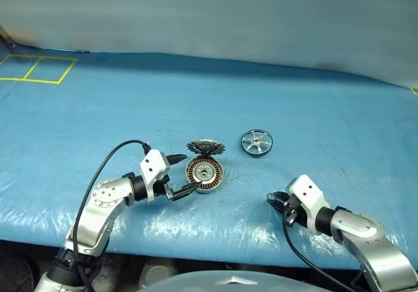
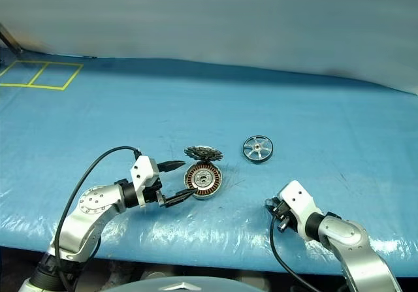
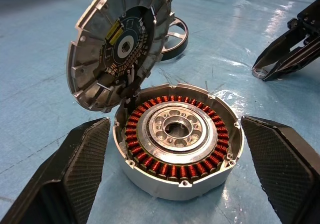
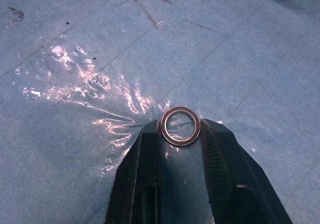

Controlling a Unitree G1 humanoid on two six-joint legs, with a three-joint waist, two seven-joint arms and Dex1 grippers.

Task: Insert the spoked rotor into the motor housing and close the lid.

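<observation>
The housing (image 3: 177,149) is bracketed by the wide-open left gripper (image 1: 183,173), lid (image 3: 120,43) raised; the rotor (image 1: 257,142) lies beyond; a small ring (image 4: 180,126) is pinched by the right gripper (image 4: 180,134)

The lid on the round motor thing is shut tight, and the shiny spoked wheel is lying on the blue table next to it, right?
Not quite. The lid is open, standing up on its hinge above the motor housing, so the copper windings show; the left wrist view makes that plain. The rest is right: the spoked rotor lies on the blue table beside it.
</observation>
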